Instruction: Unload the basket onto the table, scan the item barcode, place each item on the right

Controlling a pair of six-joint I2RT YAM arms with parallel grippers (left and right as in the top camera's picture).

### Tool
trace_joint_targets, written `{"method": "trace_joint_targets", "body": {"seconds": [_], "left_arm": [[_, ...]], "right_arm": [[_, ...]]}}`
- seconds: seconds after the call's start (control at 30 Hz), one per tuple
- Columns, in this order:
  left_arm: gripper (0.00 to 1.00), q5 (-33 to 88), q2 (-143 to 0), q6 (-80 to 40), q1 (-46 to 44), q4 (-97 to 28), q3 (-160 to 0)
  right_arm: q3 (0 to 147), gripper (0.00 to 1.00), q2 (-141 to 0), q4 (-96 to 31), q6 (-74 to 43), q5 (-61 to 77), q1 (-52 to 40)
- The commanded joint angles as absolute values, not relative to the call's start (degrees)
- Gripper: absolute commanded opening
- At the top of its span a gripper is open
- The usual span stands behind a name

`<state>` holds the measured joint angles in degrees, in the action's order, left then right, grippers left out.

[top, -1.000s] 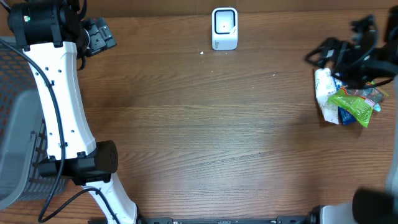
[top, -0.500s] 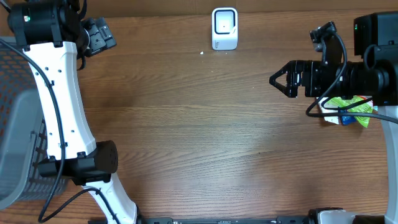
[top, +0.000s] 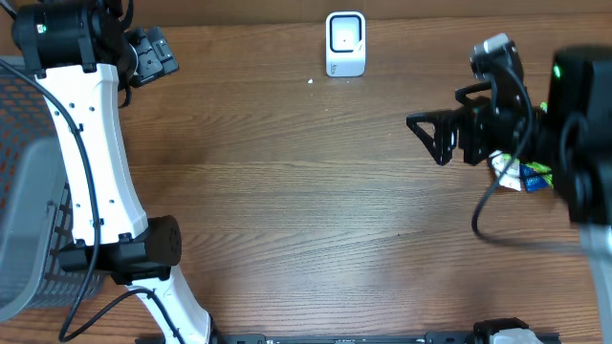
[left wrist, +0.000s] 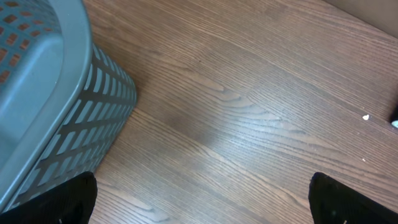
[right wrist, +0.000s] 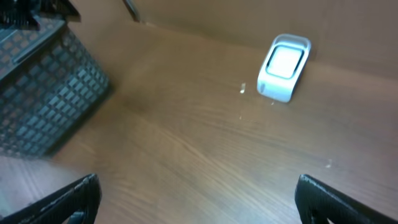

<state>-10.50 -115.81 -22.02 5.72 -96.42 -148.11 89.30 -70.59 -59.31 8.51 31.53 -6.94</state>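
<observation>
right claw sits further toward mid bench than before, off the packets; jaws wide, empty. left claw wide too, holding nothing. packets lie at right bench edge, mostly hidden. judged light, soft, slippery film: pinch a sealed edge, barcode face kept clear for scanner.

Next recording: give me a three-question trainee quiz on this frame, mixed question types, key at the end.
1. True or false: the right gripper is open and empty.
2. Where is the scanner? A) standing on the table near its far edge; B) lying on the floor; C) clamped between fingers.
3. Fill in: the grey basket sits on the robot's ____ side.
Key: 1 true; 2 A; 3 left.
</observation>
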Motion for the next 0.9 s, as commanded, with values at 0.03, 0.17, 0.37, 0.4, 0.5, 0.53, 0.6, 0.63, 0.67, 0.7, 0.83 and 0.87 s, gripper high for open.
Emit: {"method": "trace_joint_targets", "body": {"seconds": [0.03, 0.17, 0.37, 0.4, 0.5, 0.53, 0.6, 0.63, 0.67, 0.7, 0.83, 0.87], "left_arm": [[1.0, -10.48, -115.02, -21.19, 5.61, -96.4, -148.33], [1.0, -10.48, -115.02, -21.19, 5.61, -96.4, -148.33], [1.0, -10.48, -115.02, -21.19, 5.61, -96.4, -148.33], [1.0, -10.48, -115.02, -21.19, 5.61, -96.4, -148.33], [1.0, -10.48, -115.02, -21.19, 5.61, -96.4, -148.33], [1.0, -10.48, -115.02, -21.19, 5.61, -96.4, -148.33], [1.0, -10.48, -115.02, -21.19, 5.61, -96.4, -148.33], [1.0, -10.48, -115.02, -21.19, 5.61, -96.4, -148.33], [1.0, -10.48, -115.02, -21.19, 5.61, -96.4, -148.33], [1.0, -10.48, -115.02, -21.19, 5.61, -96.4, -148.33], [1.0, -10.48, -115.02, -21.19, 5.61, -96.4, -148.33], [1.0, -10.48, -115.02, -21.19, 5.61, -96.4, -148.33]], "right_arm": [[73.36, 1.0, -56.66, -46.83, -5.98, 18.63, -7.11], [56.45, 1.0, -43.18, -35.18, -12.03, 9.91, -7.11], [35.14, 1.0, -24.95, -18.94, -12.01, 5.74, -7.11], [32.05, 1.0, -22.31, -16.58, -12.03, 5.32, -7.11], [23.99, 1.0, -16.12, -10.31, -12.03, 4.47, -7.11], [21.78, 1.0, -14.79, -8.45, -12.01, 4.45, -7.11], [17.87, 1.0, -12.53, -5.67, -12.03, 3.86, -7.11], [15.46, 1.0, -11.16, -4.21, -12.01, 3.84, -7.11], [13.74, 1.0, -10.13, -3.36, -12.01, 3.53, -7.11], [12.23, 1.0, -9.17, -2.59, -12.03, 2.87, -7.11], [5.04, 1.0, -4.71, 2.57, -12.01, 1.04, -7.11], [4.08, 1.0, -4.03, 3.18, -12.01, 1.02, -7.11]]}}
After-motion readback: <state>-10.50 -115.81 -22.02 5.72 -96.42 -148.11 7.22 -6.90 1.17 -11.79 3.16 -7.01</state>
